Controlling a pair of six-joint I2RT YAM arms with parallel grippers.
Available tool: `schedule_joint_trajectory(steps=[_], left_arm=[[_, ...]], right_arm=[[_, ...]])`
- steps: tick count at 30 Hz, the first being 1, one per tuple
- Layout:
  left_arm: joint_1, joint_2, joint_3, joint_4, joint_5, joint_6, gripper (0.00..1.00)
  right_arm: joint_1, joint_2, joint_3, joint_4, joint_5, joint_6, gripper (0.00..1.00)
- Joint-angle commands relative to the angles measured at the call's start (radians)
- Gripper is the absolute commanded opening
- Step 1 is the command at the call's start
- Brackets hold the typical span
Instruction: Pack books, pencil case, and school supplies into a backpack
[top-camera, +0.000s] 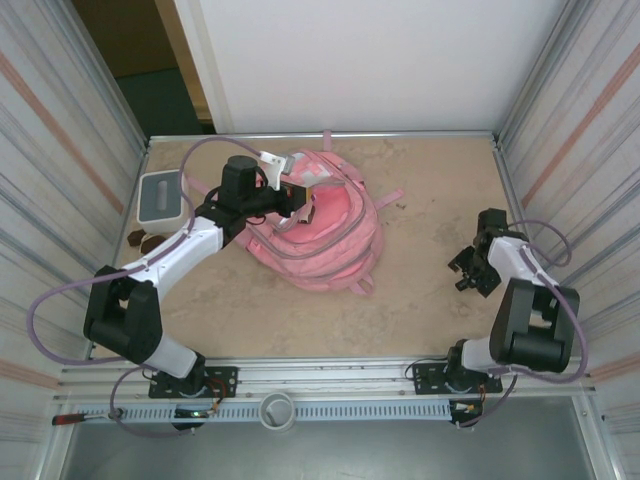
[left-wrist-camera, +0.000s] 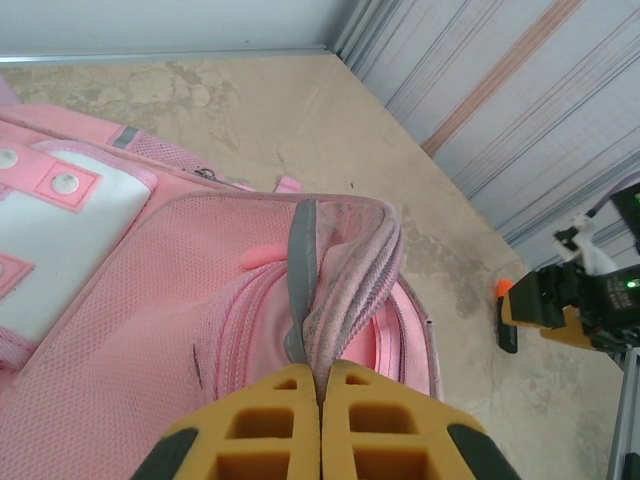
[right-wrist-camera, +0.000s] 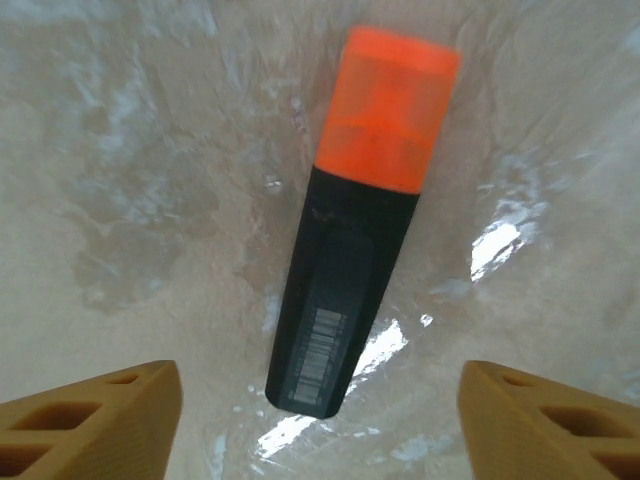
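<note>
Supply-packing step, we judge. Left end effector (left-wrist-camera: 320, 375) pinched tight on grey-trimmed rim of soft pink backpack (left-wrist-camera: 150, 300). Right end effector (right-wrist-camera: 320, 400) wide, empty, straddling orange-capped black highlighter (right-wrist-camera: 345, 270) on beige counter (right-wrist-camera: 130, 150). Next: close, lift, carry.

Item one, bottom centre: your left gripper (left-wrist-camera: 320, 400), its yellow pads pressed flat together, pinching a fold of the backpack (left-wrist-camera: 150, 340) where a grey trim strip (left-wrist-camera: 303, 250) runs up the opening.
Item two: the backpack itself, pink mesh fabric spread over the left and centre of your view, with a white panel (left-wrist-camera: 60, 230) carrying pink studded squares at the left edge.
Item three: the beige mottled table (left-wrist-camera: 300, 110) beyond.
Item four, far right: your right gripper (left-wrist-camera: 555, 320), low over the table, with a black marker (left-wrist-camera: 506, 322) with an orange cap just beside it.
Item five: the ribbed wall (left-wrist-camera: 520, 90), upper right.
</note>
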Motion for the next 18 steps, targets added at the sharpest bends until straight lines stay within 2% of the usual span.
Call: schedule_joint_trajectory(steps=[1, 5, 8, 11, 14, 18], left_arm=[[0.006, -0.009, 0.003, 0.131, 0.044, -0.001, 0.00], [0.007, -0.007, -0.007, 0.144, 0.042, -0.001, 0.00], [0.011, -0.004, -0.007, 0.142, 0.043, -0.003, 0.00], [0.016, -0.004, -0.010, 0.144, 0.043, -0.003, 0.00], [0.018, -0.002, -0.012, 0.143, 0.045, -0.003, 0.00], [0.018, -0.002, -0.013, 0.142, 0.049, -0.007, 0.00]], right_arm=[[-0.008, 0.070, 0.002, 0.024, -0.040, -0.030, 0.56], [-0.009, 0.113, 0.014, 0.043, -0.042, -0.028, 0.44], [-0.009, 0.143, 0.024, 0.044, -0.047, -0.028, 0.42], [-0.004, 0.146, 0.028, 0.051, -0.045, -0.031, 0.33], [0.009, 0.117, 0.029, 0.051, -0.038, -0.039, 0.23], [0.083, 0.001, 0.038, 0.049, -0.053, -0.053, 0.19]])
